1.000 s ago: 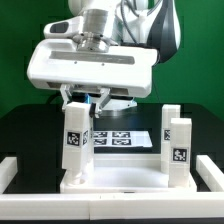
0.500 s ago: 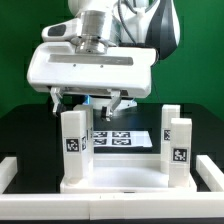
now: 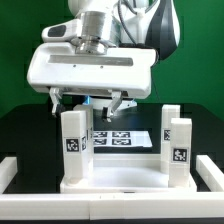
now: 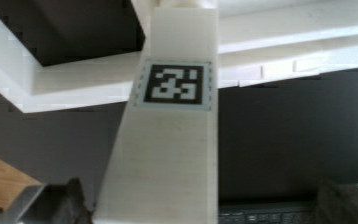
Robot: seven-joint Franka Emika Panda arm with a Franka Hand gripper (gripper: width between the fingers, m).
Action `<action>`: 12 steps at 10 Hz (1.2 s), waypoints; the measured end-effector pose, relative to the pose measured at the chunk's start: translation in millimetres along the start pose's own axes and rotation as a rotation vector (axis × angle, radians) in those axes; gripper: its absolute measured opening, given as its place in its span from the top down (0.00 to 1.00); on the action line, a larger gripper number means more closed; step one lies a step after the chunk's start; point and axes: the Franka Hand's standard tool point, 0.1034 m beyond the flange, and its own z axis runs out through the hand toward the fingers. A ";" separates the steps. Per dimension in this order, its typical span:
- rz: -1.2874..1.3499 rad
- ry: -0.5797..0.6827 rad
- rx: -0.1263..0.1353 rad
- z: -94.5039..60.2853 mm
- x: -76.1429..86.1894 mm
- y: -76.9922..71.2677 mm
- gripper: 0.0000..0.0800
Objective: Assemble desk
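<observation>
The desk's white tabletop (image 3: 118, 180) lies upside down on the black table. Four white tagged legs stand up from it: two at the exterior view's left (image 3: 73, 148) and two at the exterior view's right (image 3: 170, 124) (image 3: 181, 150). My gripper (image 3: 88, 102) hangs just above the front left leg, open, with its fingers spread to either side of the leg's top and apart from it. In the wrist view the same leg (image 4: 167, 130) runs up between the dark fingertips (image 4: 55, 203), untouched, and my gripper (image 4: 206, 206) holds nothing.
The marker board (image 3: 128, 138) lies flat behind the desk. Long white rails (image 3: 12, 170) (image 3: 211, 172) edge the black table at both sides and along the front. A green backdrop stands behind.
The jaws have opened and let go of the front left leg. The leg now stands a little lower on the tabletop. The last half second shows no movement.
</observation>
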 end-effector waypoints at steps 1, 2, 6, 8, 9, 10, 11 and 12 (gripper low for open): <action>0.000 0.000 0.000 0.0 -0.1 0.0 0.19; 0.000 0.000 0.000 0.1 -0.1 0.0 0.19; -0.009 -0.084 0.014 -2.1 0.7 10.4 0.19; 0.018 -0.211 0.057 -11.1 10.9 22.2 0.19; 0.026 -0.288 0.079 -11.5 9.4 20.4 0.19; 0.041 -0.416 0.121 -16.4 13.7 15.4 0.19; 0.053 -0.517 0.151 -19.5 17.2 12.4 0.19; 0.060 -0.616 0.174 -19.9 19.7 7.3 0.19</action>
